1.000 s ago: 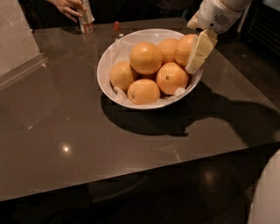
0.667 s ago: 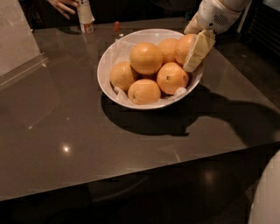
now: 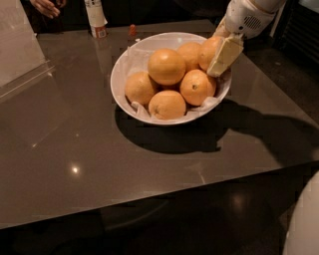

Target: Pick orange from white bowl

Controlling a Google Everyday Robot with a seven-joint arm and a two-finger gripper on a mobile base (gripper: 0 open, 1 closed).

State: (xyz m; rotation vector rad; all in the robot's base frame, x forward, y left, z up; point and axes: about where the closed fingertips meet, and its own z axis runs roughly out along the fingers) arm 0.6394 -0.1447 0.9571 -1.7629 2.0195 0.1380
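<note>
The white bowl (image 3: 124, 92) stands at the back middle of the dark table and holds six oranges on white paper. The orange (image 3: 166, 65), the biggest one, lies on top of the pile at its centre. An orange with a dark stem dot (image 3: 197, 86) lies at the front right. My gripper (image 3: 223, 54) reaches in from the upper right, over the bowl's right rim. It sits against the rightmost back orange (image 3: 208, 49), to the right of the biggest one and not touching it. Its cream pad covers part of that right orange.
A white bottle with a red band (image 3: 94, 17) stands at the table's back edge, with a person's hand (image 3: 47, 6) left of it. A small red thing (image 3: 132, 30) lies behind the bowl. A clear panel (image 3: 20, 50) stands at the left. The table edge runs along the front.
My gripper has shifted slightly up and left at the bowl's right rim. The person's hand has moved left, away from the bottle. The bowl has not moved, but some oranges have shifted slightly.
</note>
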